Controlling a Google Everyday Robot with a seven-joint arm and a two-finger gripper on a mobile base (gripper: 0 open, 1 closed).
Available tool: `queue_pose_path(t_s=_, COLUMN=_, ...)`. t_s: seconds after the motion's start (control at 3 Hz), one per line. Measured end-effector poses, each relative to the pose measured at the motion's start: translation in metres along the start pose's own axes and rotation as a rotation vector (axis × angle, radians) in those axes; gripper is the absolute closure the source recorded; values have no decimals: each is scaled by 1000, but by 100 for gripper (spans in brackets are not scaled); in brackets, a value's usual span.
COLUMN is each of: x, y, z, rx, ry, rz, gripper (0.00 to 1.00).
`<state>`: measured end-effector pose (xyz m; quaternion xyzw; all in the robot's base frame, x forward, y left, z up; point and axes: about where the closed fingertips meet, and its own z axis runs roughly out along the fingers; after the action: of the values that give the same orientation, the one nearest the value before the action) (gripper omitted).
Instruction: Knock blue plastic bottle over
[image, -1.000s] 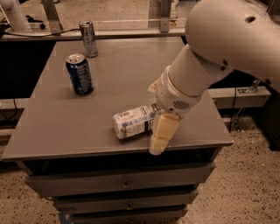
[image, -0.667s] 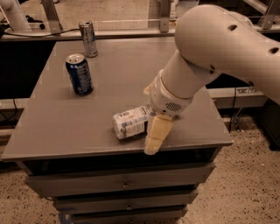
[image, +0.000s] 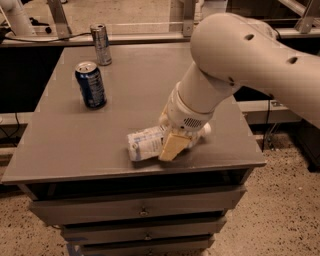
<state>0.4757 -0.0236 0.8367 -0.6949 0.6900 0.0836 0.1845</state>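
The blue plastic bottle (image: 144, 145) lay on its side on the grey worktop (image: 70, 150), low in the middle of the frame and close to the front edge. Its crumpled, labelled body pointed toward the lower left. Its small white cap (image: 206, 129) showed just past the right side of the robot's wrist.

The pincer (image: 172, 146) was down at the worktop, right over the middle of the bottle. A tan part of it lay across the bottle's near side and covered the stretch between label and cap. From where I stood I could not tell how wide the pincer was, nor whether it had hold of the bottle or only rested against it.

The big white arm (image: 240, 55) came in from the upper right and hid the worktop behind the bottle.

A dark blue soda can (image: 91, 85) stood upright at the upper left, well apart from the bottle. A slim silver can (image: 102, 44) stood upright beyond it, near the back edge. Drawers (image: 145, 212) ran beneath the worktop.
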Motion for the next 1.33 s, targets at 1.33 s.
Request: queue_pose_path(t_s=1.33, x=-17, y=-37, z=-68, rx=72, ry=-38, rz=64, gripper=100)
